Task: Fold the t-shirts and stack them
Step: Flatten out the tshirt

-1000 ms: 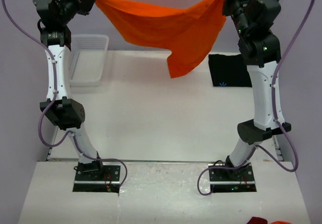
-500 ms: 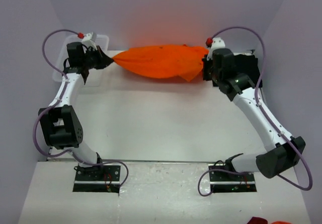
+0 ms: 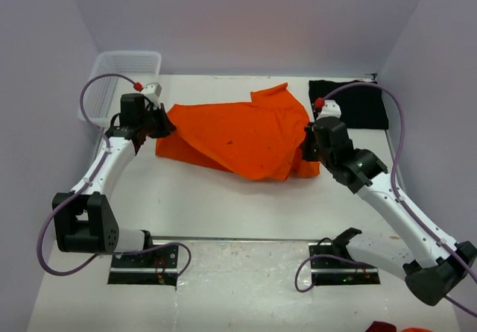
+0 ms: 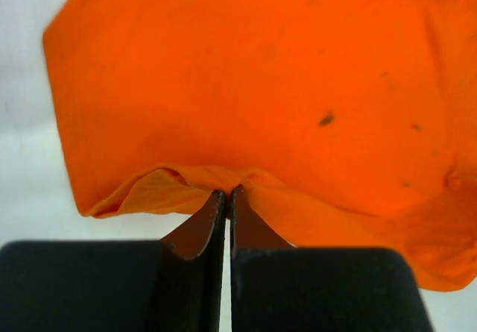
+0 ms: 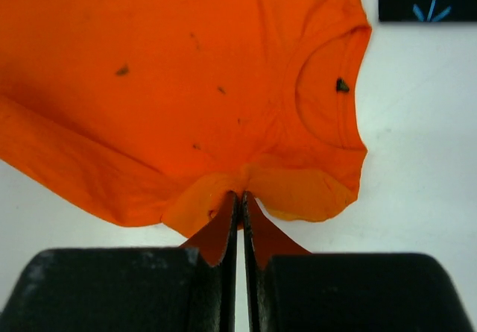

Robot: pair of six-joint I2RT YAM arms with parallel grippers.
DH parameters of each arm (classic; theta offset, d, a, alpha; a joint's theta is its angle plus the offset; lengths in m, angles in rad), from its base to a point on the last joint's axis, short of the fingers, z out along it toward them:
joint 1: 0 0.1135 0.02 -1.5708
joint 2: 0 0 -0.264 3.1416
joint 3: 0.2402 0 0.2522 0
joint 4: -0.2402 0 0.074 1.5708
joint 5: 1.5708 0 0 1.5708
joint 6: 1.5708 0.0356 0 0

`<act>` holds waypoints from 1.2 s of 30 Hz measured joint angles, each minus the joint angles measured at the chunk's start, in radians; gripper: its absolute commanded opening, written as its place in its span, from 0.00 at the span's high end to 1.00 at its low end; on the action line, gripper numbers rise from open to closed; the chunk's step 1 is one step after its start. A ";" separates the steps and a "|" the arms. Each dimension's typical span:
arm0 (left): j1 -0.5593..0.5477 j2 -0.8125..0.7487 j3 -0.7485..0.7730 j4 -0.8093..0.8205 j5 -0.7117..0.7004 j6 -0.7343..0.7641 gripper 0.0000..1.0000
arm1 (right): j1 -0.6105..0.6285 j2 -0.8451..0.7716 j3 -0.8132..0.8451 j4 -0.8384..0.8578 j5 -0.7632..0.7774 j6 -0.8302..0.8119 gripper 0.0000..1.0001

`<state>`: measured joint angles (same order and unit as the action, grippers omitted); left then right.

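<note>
Step in hand: laying the orange t-shirt [image 3: 242, 134] out on the desk [image 3: 223, 198], ahead of the first fold; by my reading it is only partly flat.
Left claw [image 4: 226, 198]: clamped on a pinch of the shirt's left edge, cloth bunched between the jaws.
Right claw [image 5: 240, 198]: clamped likewise on the right edge, just beside the collar.
Orange t-shirt: mid-desk between the 2 claws, rumpled, 1 layer doubled over along the near side, a flap sticking up at the far edge.
Black t-shirt [image 3: 358, 102]: already a flat rectangle at the far right corner, well apart from the left claw.
Next move: probably release, then re-grip to smooth and fold; the doubled layer needs pulling out first.
Materials: thin soft knit, matte, speckled with small dark spots; ribbed round neckline.
Basket [image 3: 123, 71]: white plastic mesh, far left corner.
</note>
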<state>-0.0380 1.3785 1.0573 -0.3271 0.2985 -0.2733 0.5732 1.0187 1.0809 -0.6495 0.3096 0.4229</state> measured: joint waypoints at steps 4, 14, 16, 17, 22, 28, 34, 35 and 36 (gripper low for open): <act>0.000 -0.002 -0.141 -0.034 -0.079 -0.034 1.00 | 0.016 0.009 -0.090 -0.043 0.002 0.051 1.00; 0.000 -0.048 -0.261 -0.084 -0.169 -0.167 1.00 | 0.060 0.029 -0.112 -0.140 0.014 0.155 1.00; 0.000 -0.092 -0.262 -0.097 -0.201 -0.195 1.00 | 0.061 0.032 -0.112 -0.156 0.014 0.166 1.00; 0.000 -0.121 -0.264 -0.108 -0.220 -0.211 1.00 | 0.061 0.034 -0.112 -0.161 0.014 0.171 1.00; 0.005 -0.256 -0.286 -0.167 -0.311 -0.285 1.00 | 0.063 0.033 -0.112 -0.190 0.014 0.190 1.00; 0.010 -0.324 -0.303 -0.283 -0.362 -0.348 1.00 | 0.068 0.026 -0.115 -0.221 0.015 0.199 1.00; 0.010 -0.313 -0.303 -0.388 -0.388 -0.395 1.00 | 0.068 0.024 -0.114 -0.229 0.033 0.197 1.00; 0.010 -0.313 -0.303 -0.402 -0.389 -0.401 1.00 | 0.068 0.024 -0.113 -0.230 0.039 0.196 1.00; 0.010 -0.315 -0.304 -0.414 -0.388 -0.408 1.00 | 0.068 0.024 -0.109 -0.234 0.041 0.195 1.00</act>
<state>-0.0277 1.0634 0.7528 -0.7410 -0.0895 -0.6811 0.6415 1.0431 0.9722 -0.8837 0.3508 0.6178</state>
